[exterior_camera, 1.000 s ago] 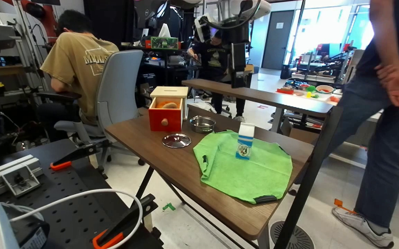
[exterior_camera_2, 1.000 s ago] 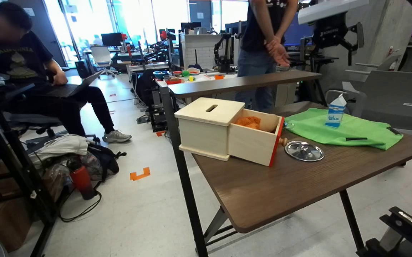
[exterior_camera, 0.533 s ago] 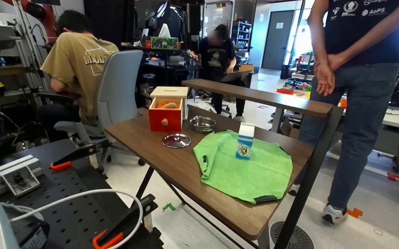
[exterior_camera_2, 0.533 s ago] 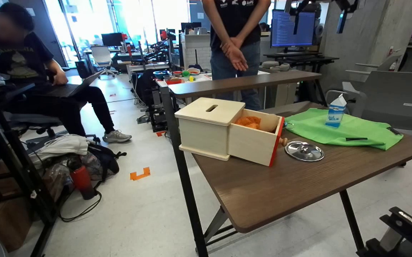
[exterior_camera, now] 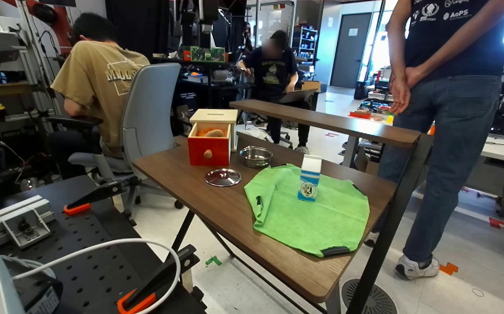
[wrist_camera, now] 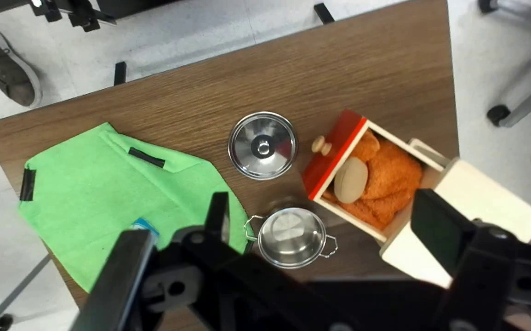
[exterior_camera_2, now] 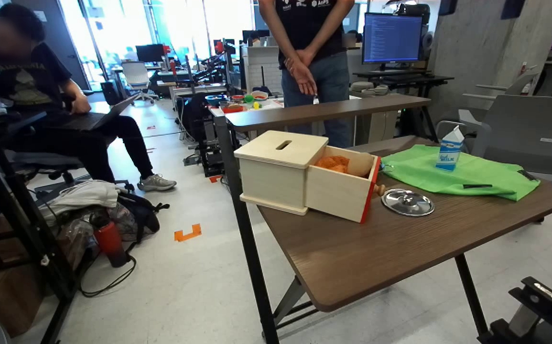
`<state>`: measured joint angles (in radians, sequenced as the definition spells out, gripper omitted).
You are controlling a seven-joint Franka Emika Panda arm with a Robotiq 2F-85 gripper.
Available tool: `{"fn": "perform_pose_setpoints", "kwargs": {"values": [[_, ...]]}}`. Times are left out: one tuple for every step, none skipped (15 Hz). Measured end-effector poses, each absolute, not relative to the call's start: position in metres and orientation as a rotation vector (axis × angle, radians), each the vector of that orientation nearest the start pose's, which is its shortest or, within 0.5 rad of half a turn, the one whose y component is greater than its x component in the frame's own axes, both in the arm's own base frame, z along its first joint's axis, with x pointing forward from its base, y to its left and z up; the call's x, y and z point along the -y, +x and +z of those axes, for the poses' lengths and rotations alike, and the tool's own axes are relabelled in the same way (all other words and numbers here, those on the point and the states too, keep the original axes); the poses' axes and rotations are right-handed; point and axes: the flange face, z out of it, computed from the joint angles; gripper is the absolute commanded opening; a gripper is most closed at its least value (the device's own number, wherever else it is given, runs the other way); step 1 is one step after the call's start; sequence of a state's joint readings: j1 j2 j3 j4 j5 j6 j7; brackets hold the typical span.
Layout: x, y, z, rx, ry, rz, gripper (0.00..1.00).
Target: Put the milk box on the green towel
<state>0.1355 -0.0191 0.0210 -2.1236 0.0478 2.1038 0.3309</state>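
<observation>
In an exterior view I catch just the ends of the pincer (exterior_camera_2: 480,10), the rest cut off above; there the drawer (exterior_camera_2: 335,193) hides nearly all the pot (wrist_camera: 291,236). A seated person's face (exterior_camera: 272,48) is blurred. In the wrist view the pincer covers part of the green towel (wrist_camera: 86,193) and all but a blue sliver of the milk carton (wrist_camera: 145,225).
</observation>
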Motion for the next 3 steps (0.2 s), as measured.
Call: {"fn": "perform_pose_setpoints", "kwargs": {"values": [[-0.084,0.523,0.420,-0.226,-3.096,0.034,1.00],[-0.082,0.517,0.420,-0.161,-3.103,0.056,1.00],[-0.081,0.512,0.420,-0.131,-3.106,0.080,1.00]]}}
